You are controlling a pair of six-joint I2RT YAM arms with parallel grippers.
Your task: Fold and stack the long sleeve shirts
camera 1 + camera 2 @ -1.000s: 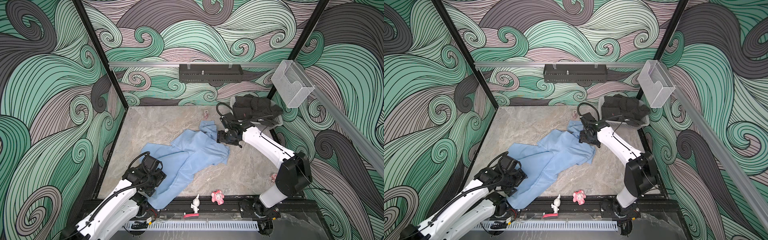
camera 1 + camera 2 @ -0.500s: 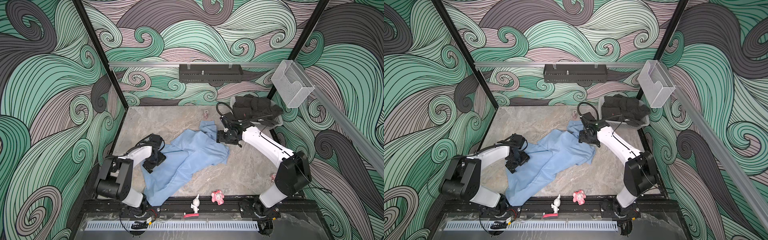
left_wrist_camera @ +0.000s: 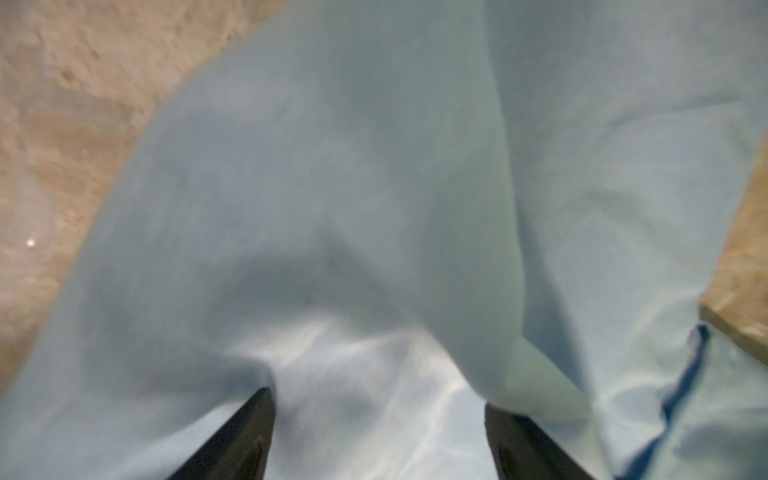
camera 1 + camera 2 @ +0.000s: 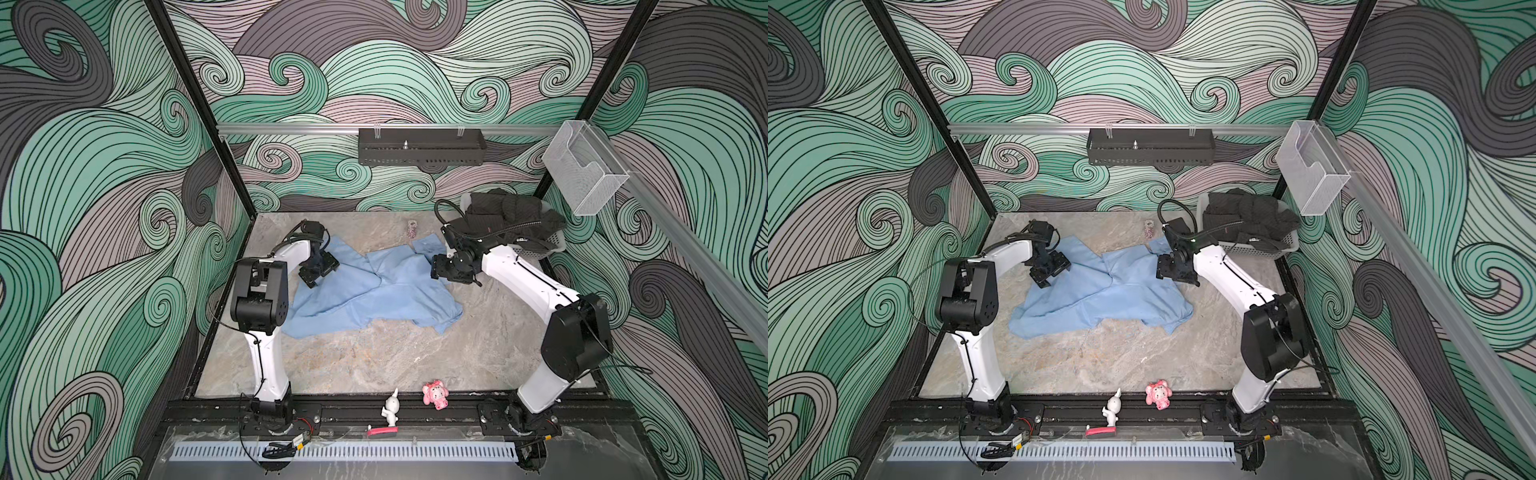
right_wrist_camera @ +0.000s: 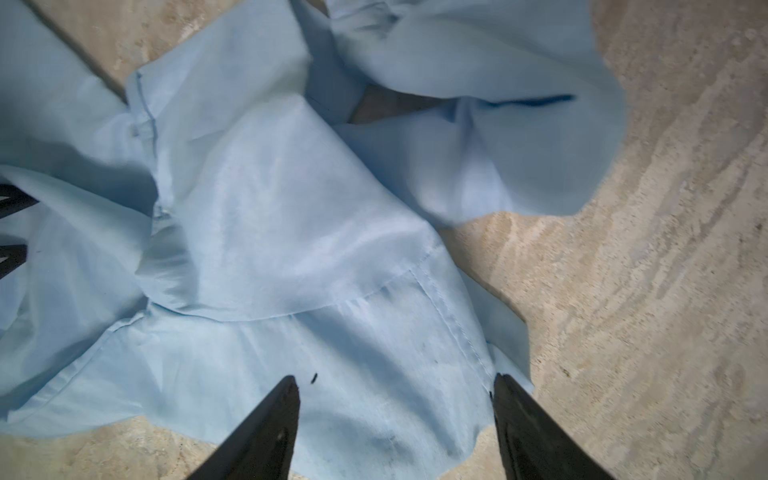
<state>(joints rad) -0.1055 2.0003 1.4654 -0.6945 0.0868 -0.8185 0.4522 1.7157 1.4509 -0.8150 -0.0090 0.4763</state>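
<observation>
Finds the long sleeve shirt (image 4: 374, 291) lying unfolded and rumpled on the far half of the table (image 4: 374, 361), layers overlapping, one corner reaching toward the basket (image 4: 536, 251) of dark clothes. Notes no fold made and no stack begun.

Records the left gripper (image 4: 318, 270) low over the shirt's left edge, jaws apart, with cloth bunched between the fingers (image 3: 241, 440) in the blurred left wrist view; cannot tell whether pressing on the table. Records the right gripper (image 4: 446, 270) over the shirt's right edge, jaws likewise apart, nothing pinched.

Judges the hazards as follows. Risks catching several layers at either side, given thin overlapping fabric, and so dragging a bundle instead of spreading one panel. Risks losing a single thin layer from a shallow bite. Risks uneven pull between the two sides, twisting the body and burying the sleeves. Risks brushing the basket's dark heap on a backward pull at the right. Expects no interference from the white figurine (image 4: 390, 409) and pink figurine (image 4: 434, 395) at the near rail, well apart from the cloth.
</observation>
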